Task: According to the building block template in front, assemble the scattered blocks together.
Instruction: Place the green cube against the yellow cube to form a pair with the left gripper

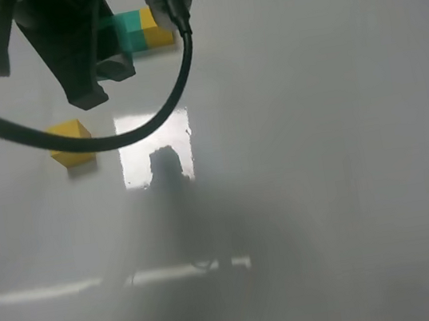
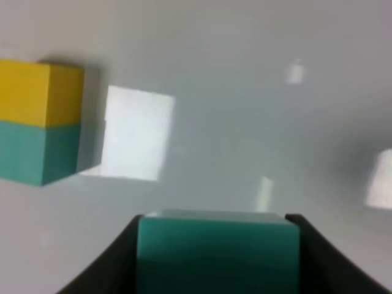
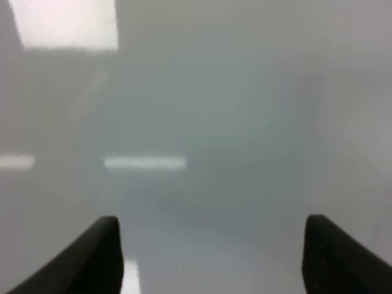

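Glossy pale-grey bench (image 1: 336, 110), bright rectangular glare patch (image 1: 138, 160) on it, dark silhouette (image 1: 167, 167) reflected within, thin light streak (image 1: 40, 293) nearer.

Colour findings: blocks, grippers, cable, table.
The building block template (image 2: 40, 122) was yellow over one half and teal-green over the other, both plain. The yellow cube (image 1: 70, 142) and the teal-green cube (image 2: 217, 245) were each one unpatterned colour. The left gripper (image 2: 217, 272), right gripper (image 3: 211, 257) and cable (image 1: 180, 93) were black. The table (image 1: 336, 110) was glossy pale grey with white glare patches.
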